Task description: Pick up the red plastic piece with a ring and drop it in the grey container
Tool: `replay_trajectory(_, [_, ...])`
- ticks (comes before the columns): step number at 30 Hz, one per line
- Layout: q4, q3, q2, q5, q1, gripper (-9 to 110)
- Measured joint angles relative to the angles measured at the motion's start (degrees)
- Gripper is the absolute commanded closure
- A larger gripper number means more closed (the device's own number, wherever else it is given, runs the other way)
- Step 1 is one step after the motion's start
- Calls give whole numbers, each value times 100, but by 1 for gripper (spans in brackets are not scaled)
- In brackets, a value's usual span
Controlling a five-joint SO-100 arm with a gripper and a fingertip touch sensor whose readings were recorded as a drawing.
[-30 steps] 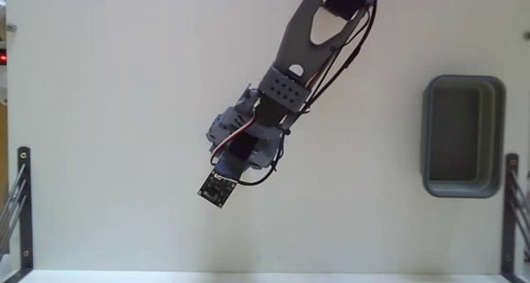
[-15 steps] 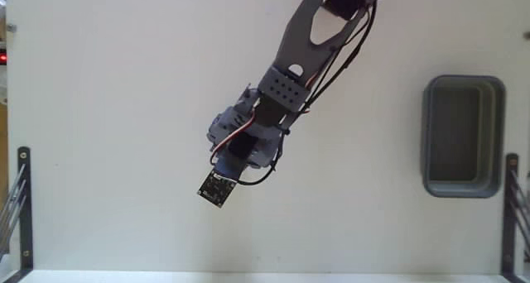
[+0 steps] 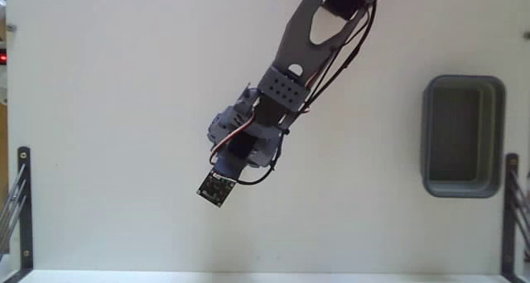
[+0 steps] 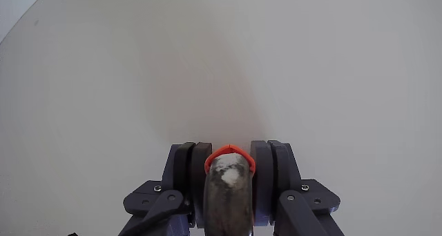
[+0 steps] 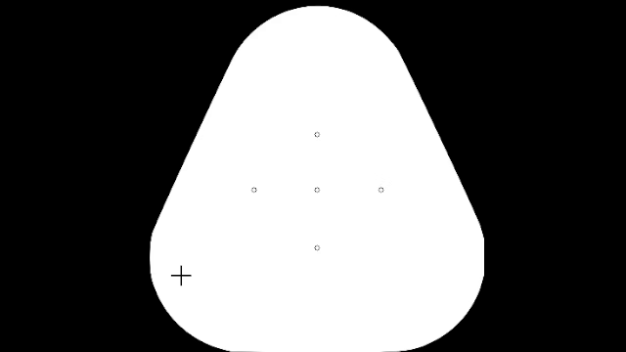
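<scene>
In the wrist view my gripper [image 4: 231, 152] is shut on the red plastic piece with a ring [image 4: 230, 154], whose orange-red loop arches between the two grey fingers [image 4: 200, 174] above the white table. In the fixed view the grey arm [image 3: 291, 76] reaches down from the top to the table's middle. Its wrist camera board [image 3: 217, 189] covers the gripper and the red piece there. The grey container [image 3: 464, 83], a rounded tub with a darker inside, sits far to the right of the arm with nothing in it.
Black metal brackets stand at the left edge [image 3: 23, 202] and the right edge [image 3: 511, 213] in the fixed view. A small red indicator light [image 3: 3, 58] glows at the far left. White tabletop lies between the arm and the container.
</scene>
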Motion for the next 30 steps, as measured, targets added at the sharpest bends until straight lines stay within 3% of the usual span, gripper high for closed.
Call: replay_trajectory(30, [0, 0, 0, 0, 0, 73])
